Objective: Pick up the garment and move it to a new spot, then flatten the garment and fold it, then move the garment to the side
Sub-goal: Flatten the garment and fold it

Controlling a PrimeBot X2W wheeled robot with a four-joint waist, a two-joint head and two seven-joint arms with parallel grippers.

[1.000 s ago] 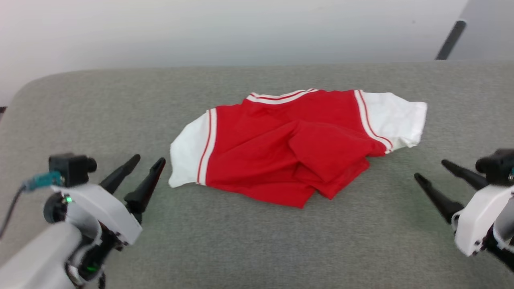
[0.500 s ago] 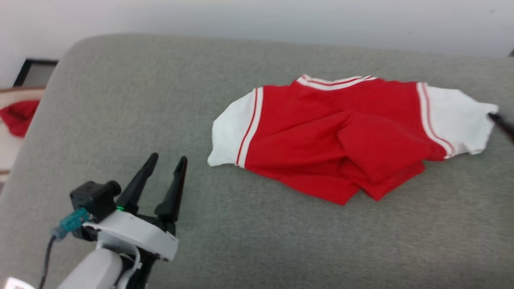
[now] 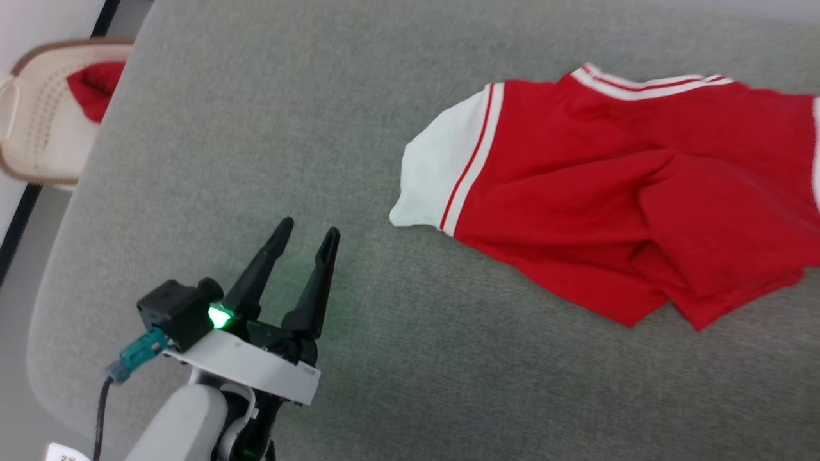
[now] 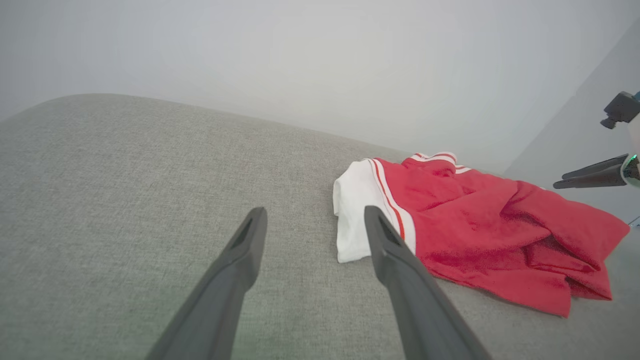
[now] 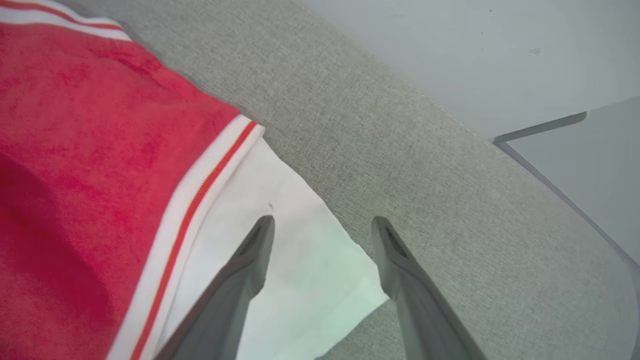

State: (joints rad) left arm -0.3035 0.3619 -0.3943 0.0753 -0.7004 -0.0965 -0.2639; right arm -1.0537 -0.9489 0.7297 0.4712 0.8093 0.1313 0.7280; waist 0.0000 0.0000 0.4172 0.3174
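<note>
a: so, worth eyeing the red jersey shirt with white short sleeves [image 3: 608,192] first: sprawled rumpled on the grey woven cushion top [image 3: 256,128], lower part doubled over itself, touched by nothing.

b: agreed. then the left gripper [image 3: 310,226], two long dark fingers spread wide, gripping nothing, poised over bare fabric just short of the near white sleeve.

a: and the right gripper [image 5: 324,220]: equally wide, empty, set above the other white sleeve's corner, straddling the cloth's edge.

b: risky there. likely to pinch a single sleeve layer only, leaving the body dragging and twisting on the lift.

a: or to snag the cushion weave if driven too low.

b: also uneven pulling. with the left so much further from its sleeve, easy to stretch the shirt lopsided or deepen that fold.

a: mind the cream perforated basket [image 3: 38,128] off the cushion's corner too, holding a small red cloth lump [image 3: 93,86]; not to be confused with the jersey.
</note>
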